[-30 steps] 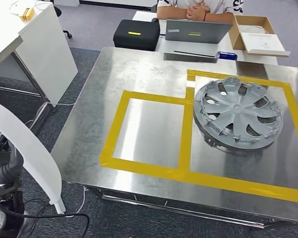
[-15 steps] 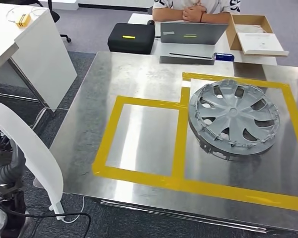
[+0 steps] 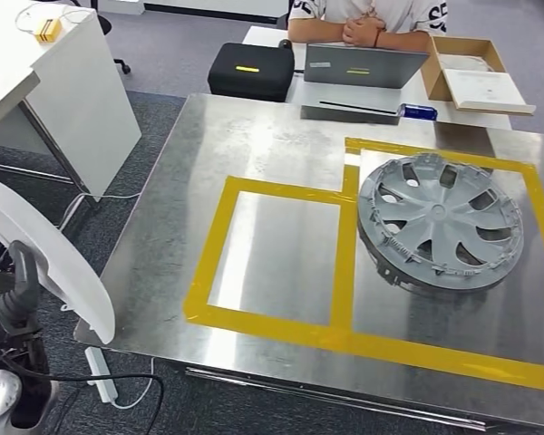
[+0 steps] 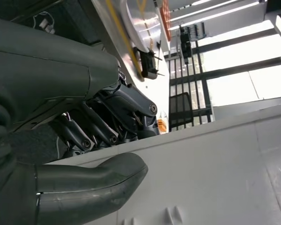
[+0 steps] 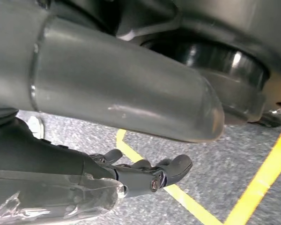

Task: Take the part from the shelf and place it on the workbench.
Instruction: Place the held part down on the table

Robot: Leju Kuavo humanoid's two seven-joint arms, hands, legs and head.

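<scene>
L hand [image 3: 13, 290] grips white part [image 3: 57, 263], just off worktop [image 3: 187, 181] corner.
R hand [image 5: 132, 176]: fingers [image 5: 174, 165] straight, released; hubcap [image 3: 439, 222] on worktop.

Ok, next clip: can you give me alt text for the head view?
The left hand holds a curved white part at the lower left, beside the corner of a steel workbench. On the bench, yellow tape marks two squares; a grey hubcap lies in the right one. Beyond the bench a person sits behind a laptop.
</scene>
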